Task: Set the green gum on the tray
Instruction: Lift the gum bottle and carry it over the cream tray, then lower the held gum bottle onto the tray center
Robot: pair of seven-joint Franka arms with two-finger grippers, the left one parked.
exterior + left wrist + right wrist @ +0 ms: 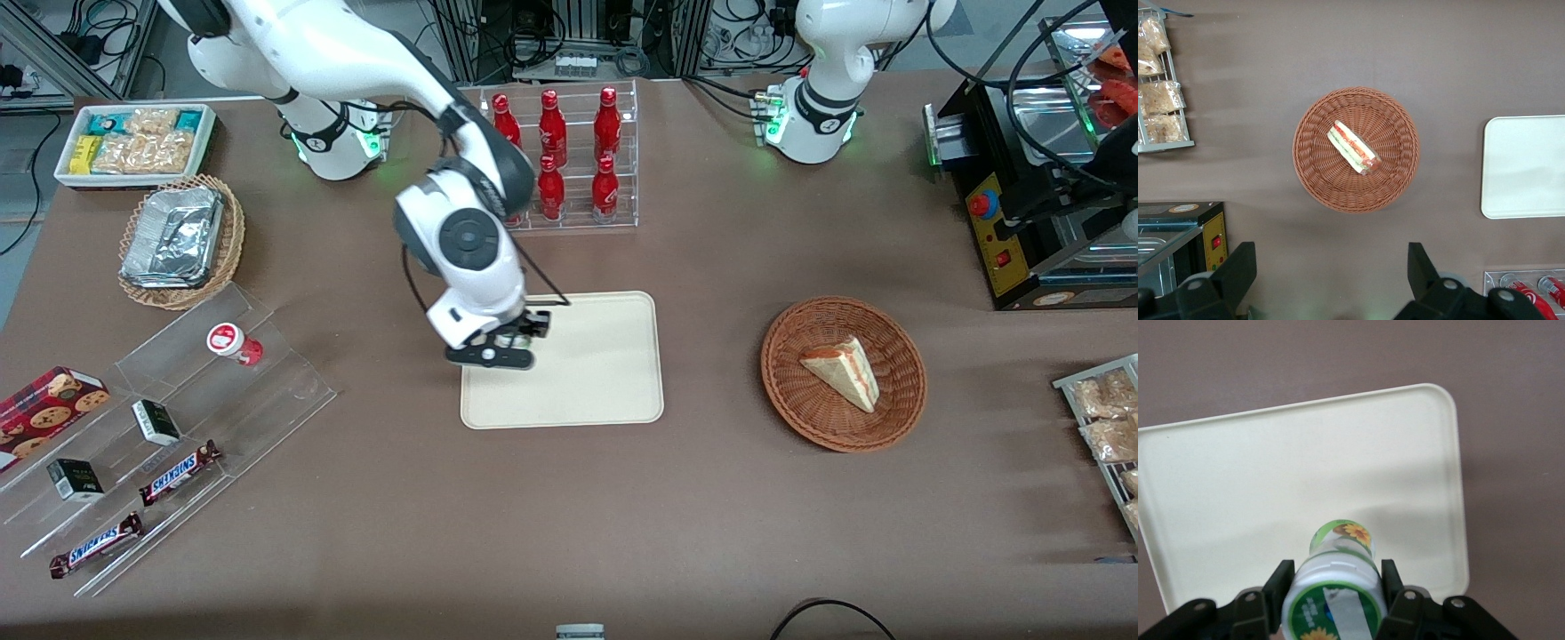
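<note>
Here we are seeing the tool (508,345) hanging over the tray (613,373), at the tray's edge toward the working arm's end of the table (569,533). Its fingers (1393,581) are pressing against both sides of the green gum (1337,587), gripping the canister above the tray's cream surface. Well apart from the tray, a red canister (233,342) is standing on a clear stepped stand (191,391).

I see a brown table (711,533) carrying the cream tray (605,382), a wicker basket (898,356), a bottle rack (569,222) and a clear stepped stand (267,382); my gripper (524,333) hangs above the tray.
</note>
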